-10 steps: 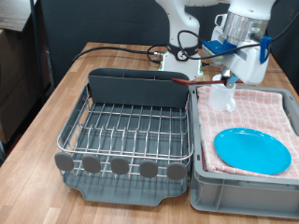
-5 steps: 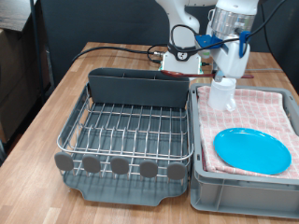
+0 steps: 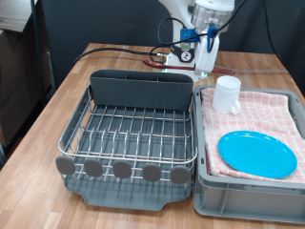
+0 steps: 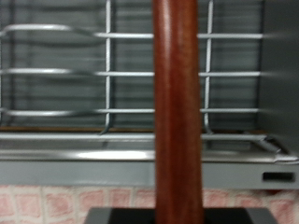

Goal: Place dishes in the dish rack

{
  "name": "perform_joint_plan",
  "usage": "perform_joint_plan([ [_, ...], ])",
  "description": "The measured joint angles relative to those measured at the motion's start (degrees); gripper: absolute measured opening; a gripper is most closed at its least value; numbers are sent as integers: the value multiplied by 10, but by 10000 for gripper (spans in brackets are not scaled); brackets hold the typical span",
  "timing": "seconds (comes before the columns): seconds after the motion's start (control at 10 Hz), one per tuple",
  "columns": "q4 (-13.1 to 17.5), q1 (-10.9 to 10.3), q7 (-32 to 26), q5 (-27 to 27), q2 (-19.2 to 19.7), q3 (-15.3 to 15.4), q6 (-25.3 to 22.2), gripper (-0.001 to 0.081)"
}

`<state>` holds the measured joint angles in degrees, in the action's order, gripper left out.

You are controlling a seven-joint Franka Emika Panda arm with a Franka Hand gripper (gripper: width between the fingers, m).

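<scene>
My gripper (image 3: pixel 204 59) hangs above the far right corner of the dish rack (image 3: pixel 133 129), just behind its tall grey utensil compartment (image 3: pixel 140 88). It is shut on the reddish-brown wooden spoon (image 4: pixel 175 103), which fills the middle of the wrist view with the rack's wires behind it. In the exterior view, part of the spoon (image 3: pixel 164 59) sticks out to the gripper's left. The white mug (image 3: pixel 227 93) stands on the pink checked cloth. The light-blue plate (image 3: pixel 257 153) lies flat on the same cloth, nearer the bottom.
The grey bin (image 3: pixel 248 196) lined with pink checked cloth sits right of the rack, touching it. Grey round discs (image 3: pixel 122 169) line the rack's front edge. Black cables (image 3: pixel 114 50) run across the wooden table behind the rack.
The gripper has carried the spoon level to the exterior view's left, to above the rack's far right corner. The mug and plate have stayed put.
</scene>
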<state>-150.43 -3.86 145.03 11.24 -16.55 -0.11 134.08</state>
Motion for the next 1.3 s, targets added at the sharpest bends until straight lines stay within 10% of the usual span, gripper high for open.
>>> perform_joint_plan([
  [0.6,-85,-2,-42,-42,-106,-56,-26,89],
  [1.3,-83,-11,-142,-104,-103,-121,-54,89],
])
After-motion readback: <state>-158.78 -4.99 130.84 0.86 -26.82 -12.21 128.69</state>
